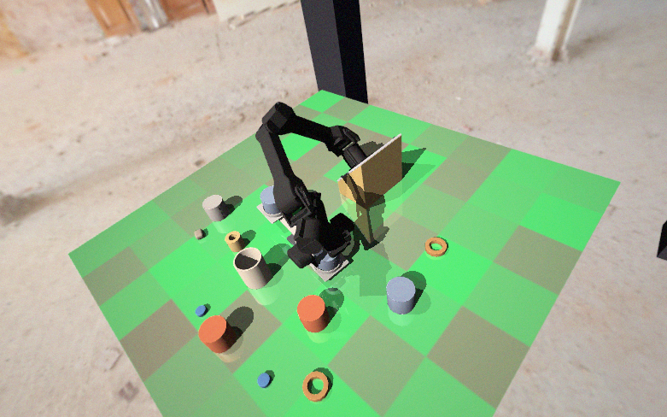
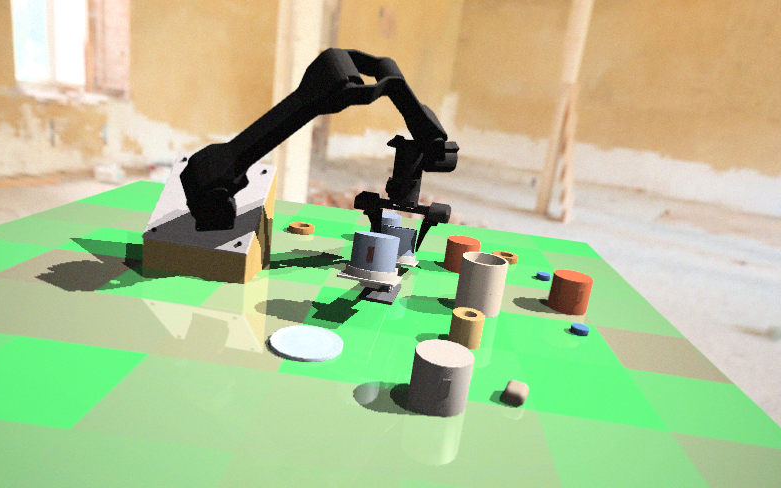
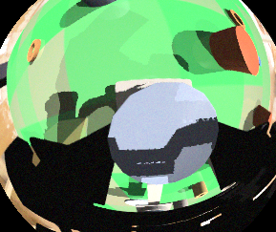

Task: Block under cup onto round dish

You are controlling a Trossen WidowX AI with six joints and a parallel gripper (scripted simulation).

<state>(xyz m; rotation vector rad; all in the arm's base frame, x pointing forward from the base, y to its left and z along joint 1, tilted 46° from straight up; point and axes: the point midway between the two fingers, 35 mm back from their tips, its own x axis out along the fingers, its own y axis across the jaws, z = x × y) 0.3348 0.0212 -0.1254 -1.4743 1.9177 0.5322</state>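
A blue-grey cup (image 1: 328,261) (image 3: 155,116) stands on one end of the balance (image 1: 328,275) (image 2: 350,276). In the exterior view it is partly behind the second blue-grey cup (image 2: 384,249) (image 1: 268,201), which stands on the other end. That second end looks raised. My gripper (image 1: 324,254) (image 2: 399,240) (image 3: 160,122) is open, pointing down, with its fingers on either side of the first cup. Whether they touch it cannot be told. The round white dish (image 2: 306,343) lies flat with nothing on it. A small brownish block shows near the grey cylinder; what is under the cups is hidden.
A third blue-grey cylinder (image 1: 400,295), orange-red cylinders (image 1: 313,314) (image 2: 570,292) and a hollow beige tube (image 1: 252,269) (image 2: 481,284) stand around the balance. A tan ring-topped cylinder (image 2: 466,329) and a grey cylinder (image 2: 441,378) stand near the dish. My arm's wedge base (image 2: 199,260) is behind it.
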